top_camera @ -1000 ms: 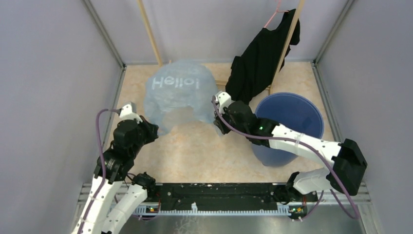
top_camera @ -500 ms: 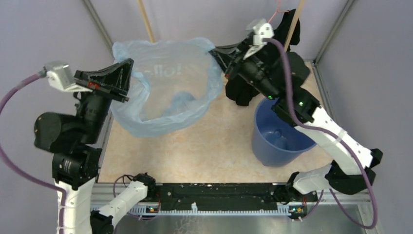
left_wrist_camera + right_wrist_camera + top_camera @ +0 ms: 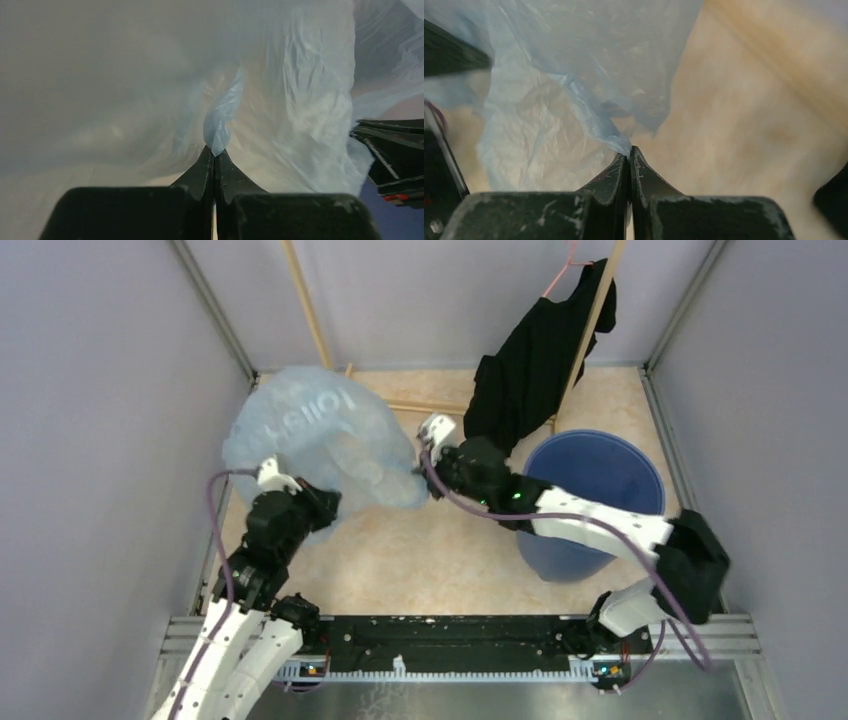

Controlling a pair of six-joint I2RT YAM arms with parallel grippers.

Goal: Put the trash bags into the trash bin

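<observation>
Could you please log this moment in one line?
left gripper shut on trash bag | right gripper likewise | trash bag outside trash bin

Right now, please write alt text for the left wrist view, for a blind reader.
The left gripper is shut on a fold of the pale-blue trash bag, whose crinkled film fills nearly the whole view.

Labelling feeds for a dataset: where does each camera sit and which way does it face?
Top external: above, behind the bases, looking down on both arms, thin translucent pale-blue plastic bag, round blue plastic bucket, tan table.
Left wrist: on left wrist, looking along its shut left fingers into the bag.
Right wrist: on right wrist, looking along its shut right fingers at bag and table.
Shared: all three show the bag.
</observation>
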